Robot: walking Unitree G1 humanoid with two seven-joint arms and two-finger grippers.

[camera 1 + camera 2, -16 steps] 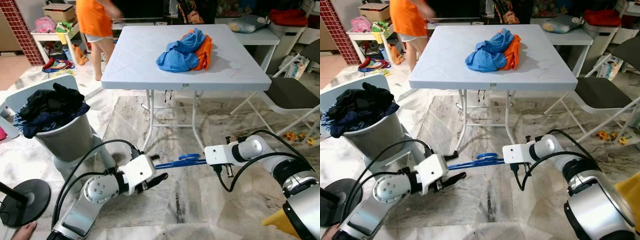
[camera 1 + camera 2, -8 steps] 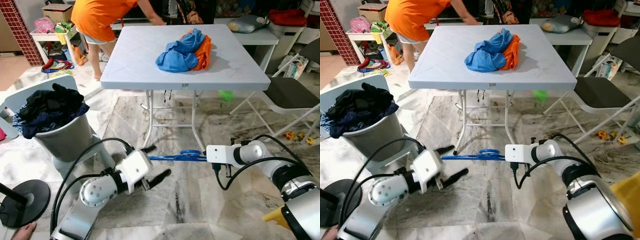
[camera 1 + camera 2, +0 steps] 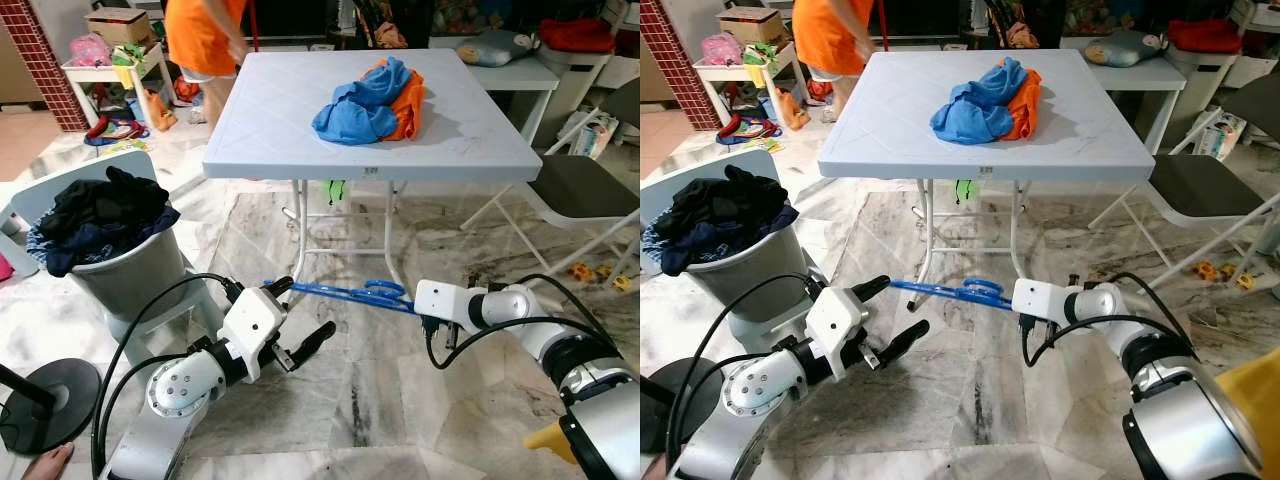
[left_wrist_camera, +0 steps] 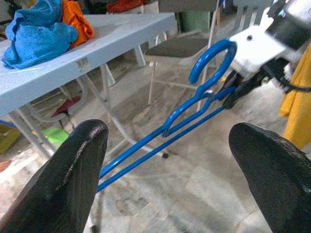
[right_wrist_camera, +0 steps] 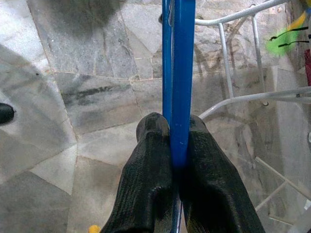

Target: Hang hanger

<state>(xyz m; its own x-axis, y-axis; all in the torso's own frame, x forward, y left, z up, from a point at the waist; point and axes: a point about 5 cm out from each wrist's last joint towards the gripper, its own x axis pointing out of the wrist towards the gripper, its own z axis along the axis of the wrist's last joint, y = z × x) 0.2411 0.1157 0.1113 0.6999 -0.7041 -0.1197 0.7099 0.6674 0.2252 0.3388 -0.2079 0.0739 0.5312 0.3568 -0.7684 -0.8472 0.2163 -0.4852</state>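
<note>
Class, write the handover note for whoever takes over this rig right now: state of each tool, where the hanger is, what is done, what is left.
Right tool: shut on the blue hanger, holding it roughly level above the marble floor in front of the white folding table.
Left tool: open, fingers spread at the hanger's free end, not gripping it.
Hanger: bare, no garment on it; the blue and orange clothes lie on the table.
Done: hanger picked up, held by the right tool alone.
Left: hang it on the edge of the white table.
</note>
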